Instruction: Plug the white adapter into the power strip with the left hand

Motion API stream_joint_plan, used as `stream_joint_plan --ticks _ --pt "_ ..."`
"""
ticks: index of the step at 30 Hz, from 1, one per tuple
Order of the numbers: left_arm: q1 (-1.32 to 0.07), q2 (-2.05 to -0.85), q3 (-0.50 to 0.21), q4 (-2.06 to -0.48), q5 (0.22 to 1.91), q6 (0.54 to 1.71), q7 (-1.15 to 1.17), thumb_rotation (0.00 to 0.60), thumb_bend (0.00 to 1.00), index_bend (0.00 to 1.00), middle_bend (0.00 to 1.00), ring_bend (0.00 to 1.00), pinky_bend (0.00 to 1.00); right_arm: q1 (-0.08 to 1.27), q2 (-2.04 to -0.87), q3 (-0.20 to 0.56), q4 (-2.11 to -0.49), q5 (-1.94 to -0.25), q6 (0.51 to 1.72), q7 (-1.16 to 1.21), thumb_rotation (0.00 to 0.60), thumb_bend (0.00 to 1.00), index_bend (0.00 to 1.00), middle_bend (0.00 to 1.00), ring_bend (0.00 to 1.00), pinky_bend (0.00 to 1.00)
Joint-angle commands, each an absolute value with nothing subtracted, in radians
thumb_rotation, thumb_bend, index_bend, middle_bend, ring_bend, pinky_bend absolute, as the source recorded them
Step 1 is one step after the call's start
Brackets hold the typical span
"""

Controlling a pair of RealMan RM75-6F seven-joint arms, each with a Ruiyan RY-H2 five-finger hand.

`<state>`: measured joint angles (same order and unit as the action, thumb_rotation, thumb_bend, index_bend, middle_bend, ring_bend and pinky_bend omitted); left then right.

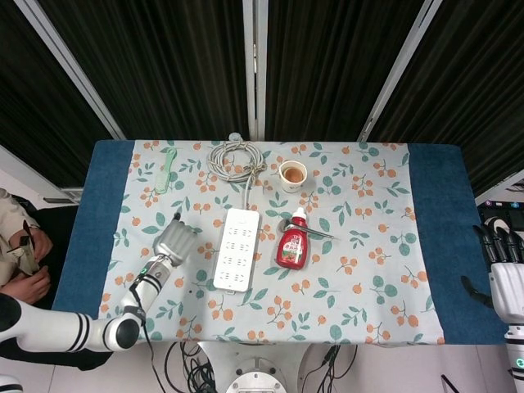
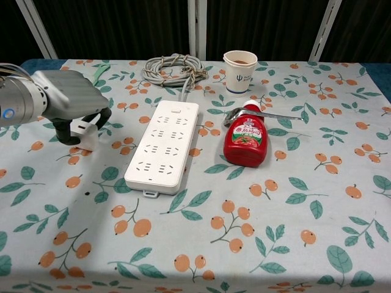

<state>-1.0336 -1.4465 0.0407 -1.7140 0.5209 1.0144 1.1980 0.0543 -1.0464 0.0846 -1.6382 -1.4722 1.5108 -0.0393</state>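
The white power strip (image 1: 236,249) (image 2: 163,144) lies lengthwise in the middle of the floral cloth, its grey cord coiled (image 1: 235,158) (image 2: 173,68) behind it. My left hand (image 1: 174,244) (image 2: 72,99) hovers just left of the strip, fingers curled around the white adapter (image 2: 84,132), which peeks out below the palm in the chest view; the head view hides it under the hand. My right hand (image 1: 500,264) hangs off the table's right edge, fingers apart and holding nothing.
A red ketchup bottle (image 1: 293,242) (image 2: 246,139) lies right of the strip with a metal spoon (image 1: 309,229) (image 2: 261,113) at its cap. A paper cup (image 1: 293,175) (image 2: 239,71) stands behind. A green utensil (image 1: 166,170) lies far left. A person sits at the left edge.
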Motion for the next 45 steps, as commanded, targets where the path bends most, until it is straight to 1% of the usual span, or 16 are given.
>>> stream_joint_plan --ticks 1,6,12,14,16,18,19,22,24,25,28,32,45 --pt "-1.039 -1.447 0.044 -1.716 0.520 1.021 1.192 0.600 0.37 0.35 0.42 0.33 0.17 0.054 -1.046 0.085 -1.637 -1.471 1.511 -0.038 0.600 0.17 0.00 0.06 0.00 0.00" --pt "-1.043 -1.438 0.054 -1.728 0.523 1.030 1.174 0.600 0.35 0.30 0.37 0.31 0.17 0.054 -1.046 0.087 -1.634 -1.470 1.509 -0.033 0.600 0.18 0.00 0.06 0.00 0.00" --pt "-1.042 -1.426 0.066 -1.748 0.544 1.045 1.149 0.600 0.33 0.27 0.35 0.30 0.17 0.058 -1.049 0.088 -1.630 -1.473 1.507 -0.030 0.600 0.18 0.00 0.07 0.00 0.00" --pt "-1.034 -1.419 0.063 -1.759 0.564 1.059 1.124 0.600 0.30 0.24 0.33 0.30 0.17 0.058 -1.049 0.088 -1.630 -1.473 1.507 -0.030 0.600 0.18 0.00 0.07 0.00 0.00" --pt "-1.013 -1.407 0.051 -1.766 0.602 1.074 1.065 0.600 0.24 0.20 0.30 0.27 0.16 0.057 -1.047 0.089 -1.631 -1.474 1.509 -0.030 0.600 0.18 0.00 0.07 0.00 0.00" --pt "-0.977 -1.398 0.027 -1.763 0.657 1.072 0.952 0.600 0.18 0.17 0.27 0.24 0.16 0.056 -1.046 0.090 -1.632 -1.474 1.512 -0.030 0.600 0.18 0.00 0.07 0.00 0.00" --pt "-0.946 -1.391 0.008 -1.755 0.706 1.056 0.844 0.600 0.17 0.17 0.27 0.24 0.15 0.055 -1.044 0.090 -1.632 -1.474 1.513 -0.029 0.600 0.18 0.00 0.07 0.00 0.00" --pt "-0.870 -1.373 -0.018 -1.705 0.859 1.010 0.576 0.600 0.16 0.19 0.27 0.24 0.15 0.055 -1.040 0.092 -1.634 -1.474 1.516 -0.029 0.600 0.18 0.00 0.07 0.00 0.00" --pt "-0.831 -1.379 -0.020 -1.659 0.948 1.006 0.450 0.600 0.16 0.23 0.27 0.24 0.15 0.055 -1.037 0.093 -1.636 -1.476 1.517 -0.030 0.600 0.18 0.00 0.07 0.00 0.00" --pt "-0.809 -1.389 -0.018 -1.625 1.000 1.008 0.383 0.600 0.17 0.26 0.29 0.24 0.16 0.056 -1.036 0.093 -1.637 -1.478 1.517 -0.030 0.600 0.18 0.00 0.07 0.00 0.00" --pt "-0.774 -1.420 -0.009 -1.553 1.089 1.011 0.273 0.600 0.23 0.31 0.34 0.24 0.16 0.061 -1.035 0.094 -1.640 -1.481 1.512 -0.031 0.600 0.18 0.00 0.07 0.00 0.00" --pt "-0.750 -1.454 -0.003 -1.495 1.143 1.011 0.215 0.600 0.27 0.34 0.36 0.24 0.16 0.064 -1.035 0.093 -1.644 -1.483 1.507 -0.033 0.600 0.17 0.00 0.07 0.00 0.00" --pt "-0.722 -1.473 -0.014 -1.461 1.157 0.986 0.251 0.600 0.28 0.36 0.37 0.24 0.17 0.066 -1.032 0.091 -1.658 -1.482 1.502 -0.046 0.600 0.17 0.00 0.07 0.00 0.00"
